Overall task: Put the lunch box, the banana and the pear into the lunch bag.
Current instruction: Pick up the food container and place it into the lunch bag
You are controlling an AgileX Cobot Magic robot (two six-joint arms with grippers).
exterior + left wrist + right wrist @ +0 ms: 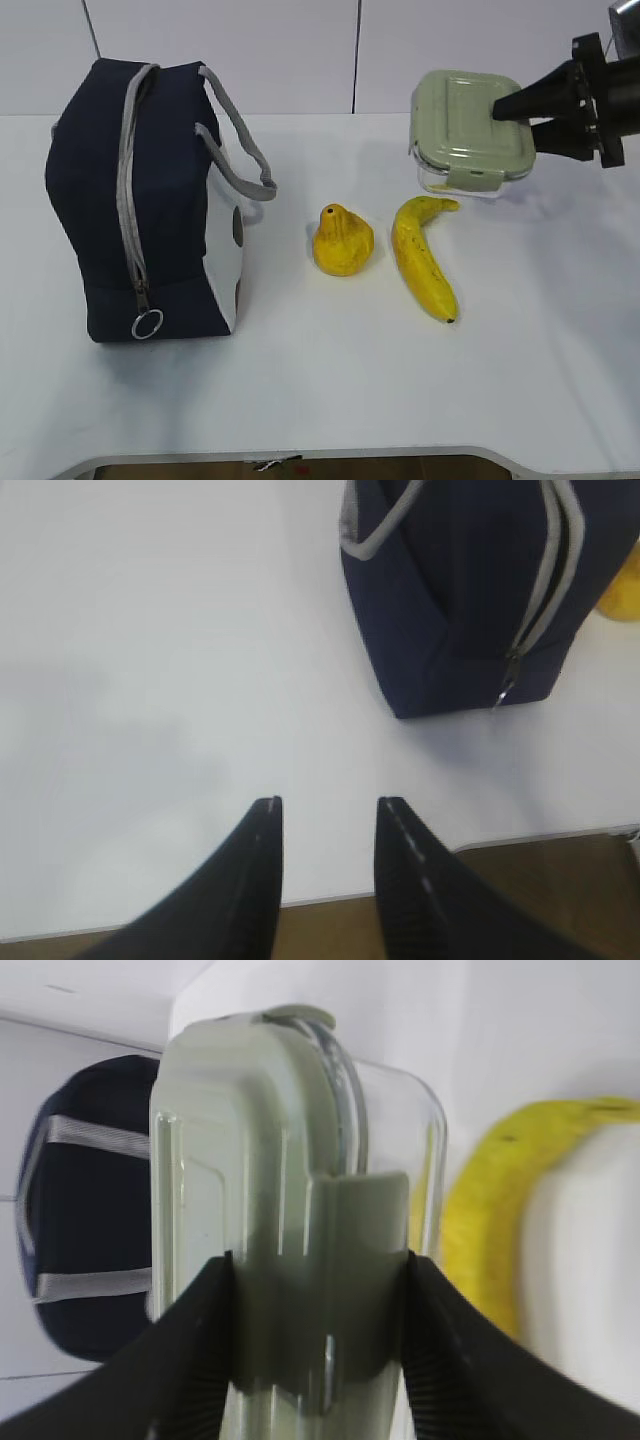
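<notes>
My right gripper [518, 115] is shut on the right end of the lunch box [465, 130], a clear container with a sage-green lid, held tilted above the table at the back right. In the right wrist view the fingers [195, 1340] clamp the lunch box [290, 1190] at its clip. The banana [425, 258] lies on the table below it, and the yellow pear [342, 240] sits to its left. The navy lunch bag [140, 200] stands at the left, its zipper open. My left gripper [328, 805] is open and empty over the table's front edge, left of the lunch bag [470, 590].
The white table [330, 380] runs to its front edge near the bottom of the exterior view. A white panelled wall stands behind. The bag's grey handles [235, 150] stick out toward the pear. The banana [500, 1230] shows to the right of the box in the right wrist view.
</notes>
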